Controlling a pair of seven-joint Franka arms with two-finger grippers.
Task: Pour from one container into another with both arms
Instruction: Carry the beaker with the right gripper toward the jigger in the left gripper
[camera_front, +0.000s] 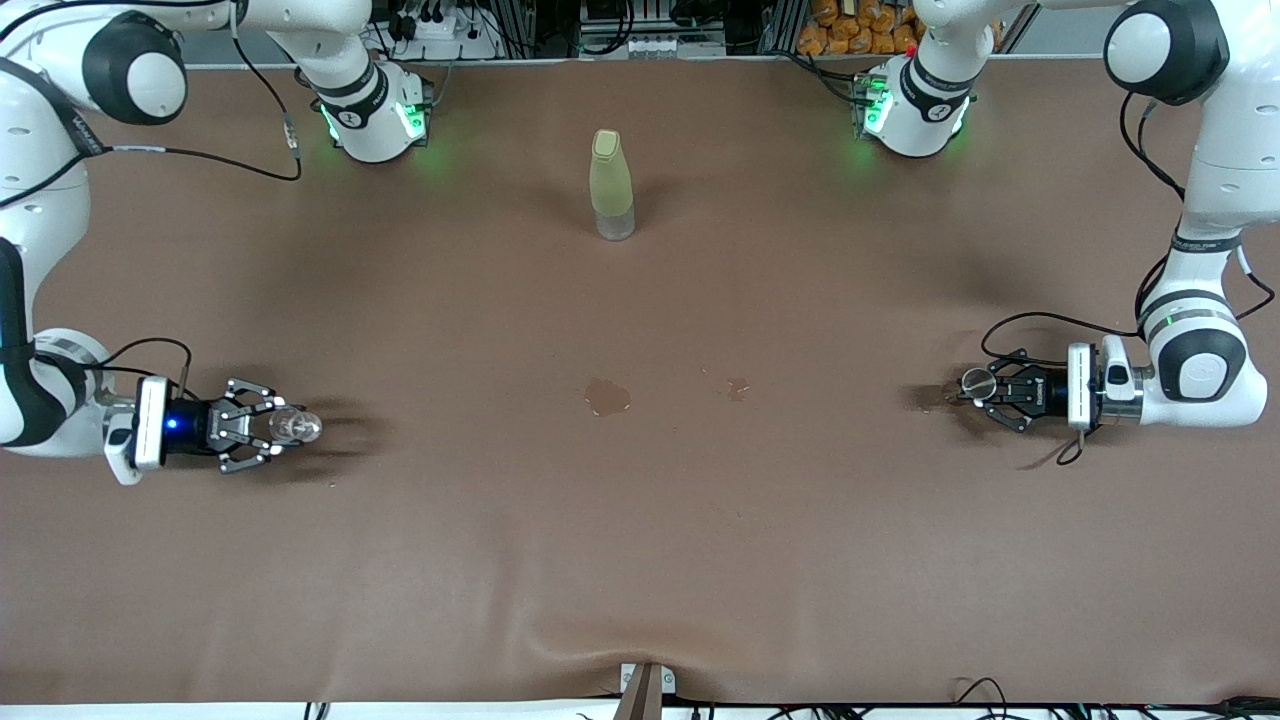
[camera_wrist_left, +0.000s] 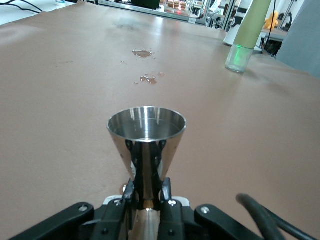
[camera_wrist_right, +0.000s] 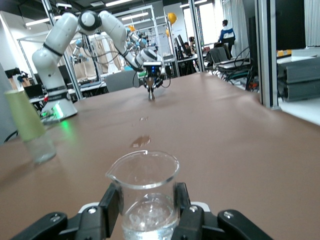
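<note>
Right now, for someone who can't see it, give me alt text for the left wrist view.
The left gripper is shut on the narrow waist of an upright steel jigger, its open cup facing up above the brown table. On the table are small spilled puddles and a pale green bottle.

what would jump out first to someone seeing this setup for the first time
Each arm grips a vessel low over its own end of the brown table: the left end effector is shut on a steel jigger, the right end effector on a glass beaker holding clear liquid. Between them lie small spill patches, and a pale green bottle stands upright farther from the front camera.
</note>
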